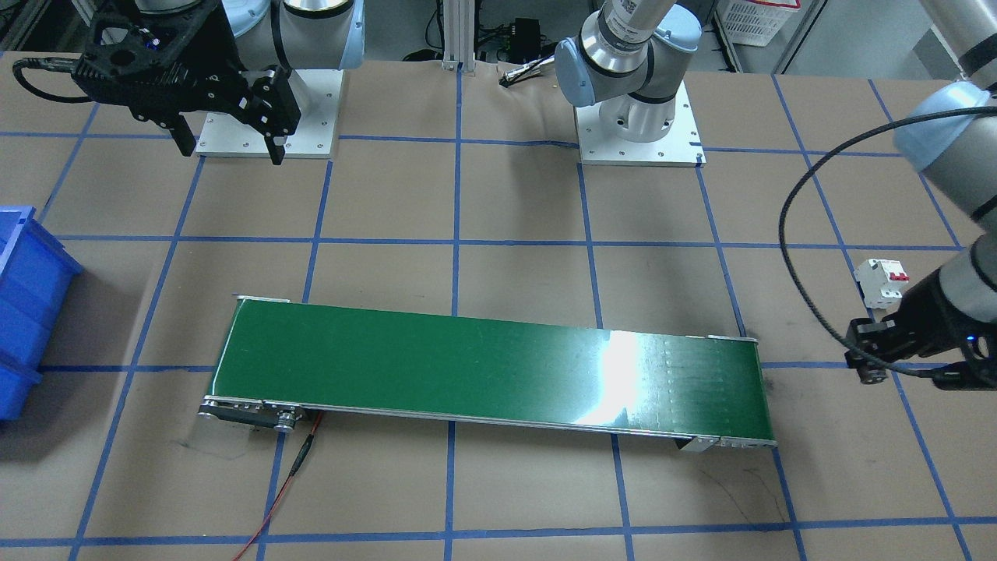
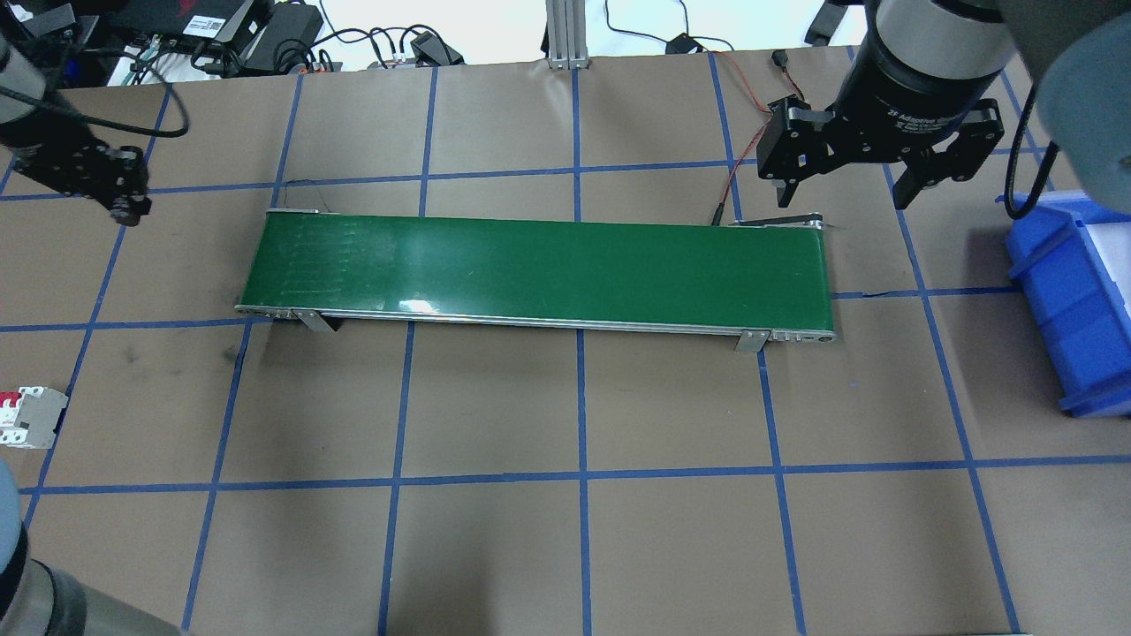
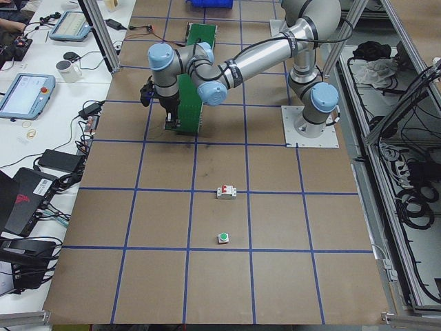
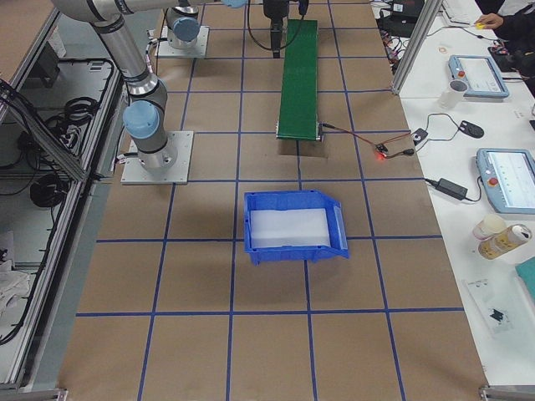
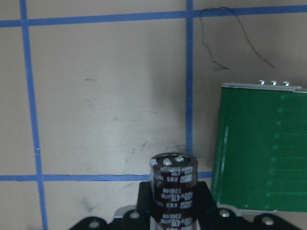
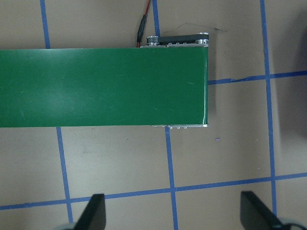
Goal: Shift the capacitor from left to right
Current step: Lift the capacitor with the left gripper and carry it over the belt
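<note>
The capacitor [image 5: 173,184], a stubby black cylinder with pale print and silvery terminals on top, is clamped upright between my left gripper's fingers in the left wrist view. My left gripper [image 2: 128,201] hangs over the brown table just off the left end of the green conveyor belt [image 2: 530,269]; it also shows at the right edge of the front view [image 1: 868,370]. The belt's end [image 5: 261,148] lies to the right of the capacitor. My right gripper [image 2: 848,190] is open and empty above the belt's right end [image 6: 103,86].
A white circuit breaker [image 2: 31,417] with red switches stands on the table near my left arm. A green-capped push-button [image 3: 223,238] lies further out. A blue bin [image 2: 1074,300] sits at the right. A red cable [image 1: 300,460] runs from the belt motor.
</note>
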Robot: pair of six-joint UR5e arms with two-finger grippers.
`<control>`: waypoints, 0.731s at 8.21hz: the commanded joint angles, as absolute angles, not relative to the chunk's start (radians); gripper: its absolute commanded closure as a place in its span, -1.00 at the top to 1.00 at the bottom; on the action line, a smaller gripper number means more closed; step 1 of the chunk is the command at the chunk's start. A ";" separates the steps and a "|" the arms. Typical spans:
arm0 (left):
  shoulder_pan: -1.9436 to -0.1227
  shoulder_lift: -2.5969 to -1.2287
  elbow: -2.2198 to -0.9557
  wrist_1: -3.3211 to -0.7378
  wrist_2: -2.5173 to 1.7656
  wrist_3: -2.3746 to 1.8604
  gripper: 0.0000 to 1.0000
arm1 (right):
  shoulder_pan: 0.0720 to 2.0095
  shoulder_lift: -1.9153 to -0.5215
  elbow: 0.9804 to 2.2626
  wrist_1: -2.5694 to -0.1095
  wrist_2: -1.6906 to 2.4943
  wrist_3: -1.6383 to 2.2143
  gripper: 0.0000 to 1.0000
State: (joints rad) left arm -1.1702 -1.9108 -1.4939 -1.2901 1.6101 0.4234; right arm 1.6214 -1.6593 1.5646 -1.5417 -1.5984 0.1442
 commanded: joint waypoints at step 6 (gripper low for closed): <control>-1.405 -1.974 -1.623 -1.183 1.598 0.316 -1.00 | 1.621 -1.660 1.565 -1.542 -1.600 0.144 1.00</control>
State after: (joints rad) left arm -1.3973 -1.9713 -1.5642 -1.2307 1.5982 0.3156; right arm 1.6214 -1.6587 1.5647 -1.5416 -1.5996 0.1436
